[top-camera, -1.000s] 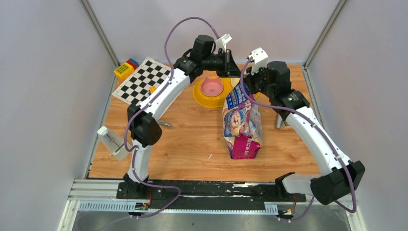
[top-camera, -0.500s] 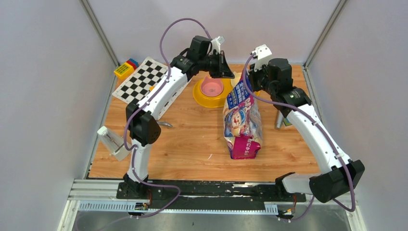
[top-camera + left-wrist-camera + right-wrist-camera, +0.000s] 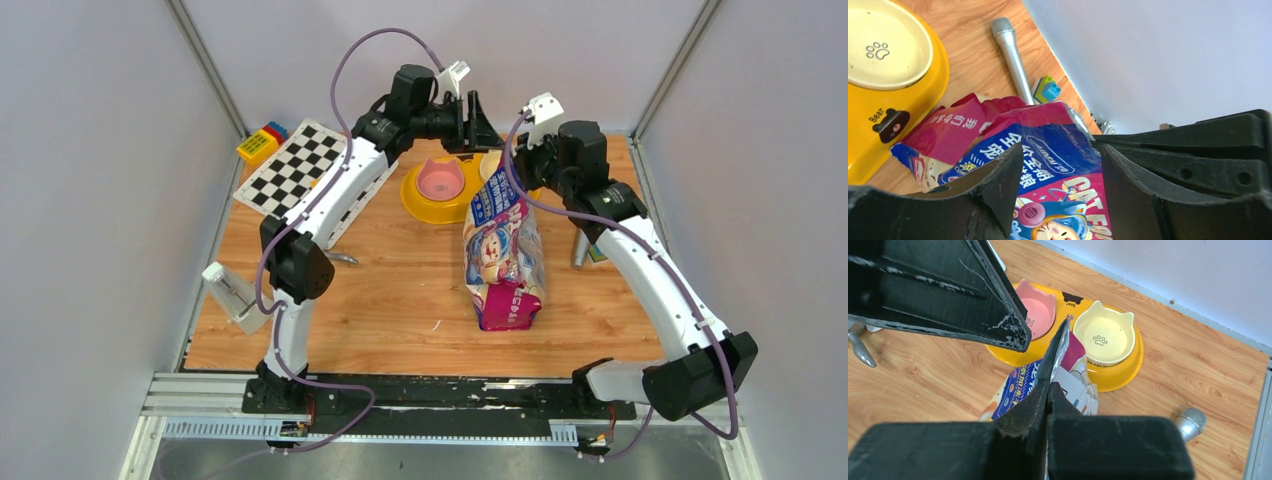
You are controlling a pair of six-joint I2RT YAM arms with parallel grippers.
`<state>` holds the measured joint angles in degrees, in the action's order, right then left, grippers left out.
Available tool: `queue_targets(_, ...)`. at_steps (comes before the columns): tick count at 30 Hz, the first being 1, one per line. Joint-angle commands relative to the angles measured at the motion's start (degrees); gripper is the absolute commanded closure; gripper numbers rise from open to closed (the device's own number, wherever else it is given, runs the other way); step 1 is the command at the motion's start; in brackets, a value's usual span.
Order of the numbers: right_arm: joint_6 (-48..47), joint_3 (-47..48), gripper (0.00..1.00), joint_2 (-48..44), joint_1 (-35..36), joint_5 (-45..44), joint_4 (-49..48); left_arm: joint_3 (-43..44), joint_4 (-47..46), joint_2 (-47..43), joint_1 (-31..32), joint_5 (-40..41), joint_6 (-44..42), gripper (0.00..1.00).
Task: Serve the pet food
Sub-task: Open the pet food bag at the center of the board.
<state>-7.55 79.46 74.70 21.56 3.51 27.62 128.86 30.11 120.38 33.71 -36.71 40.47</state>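
Wooden tabletop (image 3: pixel 400 290) is seen below; pet food bag (image 3: pixel 503 250) is clamped at its upper edge by right jaws, length running beneath them; left jaws are parted just beside.

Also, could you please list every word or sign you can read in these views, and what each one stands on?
"Bear": on the yellow plastic double-bowl feeder, beside a brown bear-head mark.
"CAT FO", then cut off: on the glossy blue-and-pink foil bag.
Paw-print sign: inside the feeder's cream cat-eared bowl.
Chinese characters on the bag: I cannot transcribe them reliably; its small print is blurred.
Top view: nothing legible.
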Motion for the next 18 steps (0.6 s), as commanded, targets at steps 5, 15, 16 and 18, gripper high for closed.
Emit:
queue_targets(5, -1.6, 0.8, 1.00, -0.6, 1.9, -3.4, -1.5, 5.2, -4.9, 1.6, 0.2, -3.0, 2.7, 0.33)
queue_targets(15, -2.6, 0.4, 1.00, -0.7, 3.3, -6.5, -2.8, 4.5, -1.9, 2.8, 1.2, -0.4, 0.9, 0.37)
queue_targets(16, -3.0, 0.2, 1.00, -0.7, 3.5, -6.7, -2.9, 4.4, -1.8, 3.0, 1.3, -0.3, 0.8, 0.38)
queue_targets(18, -3.5, 0.1, 1.00, -0.7, 4.0, -7.4, -3.1, 4.5, -1.2, 3.1, 1.4, 0.2, 0.5, 0.38)
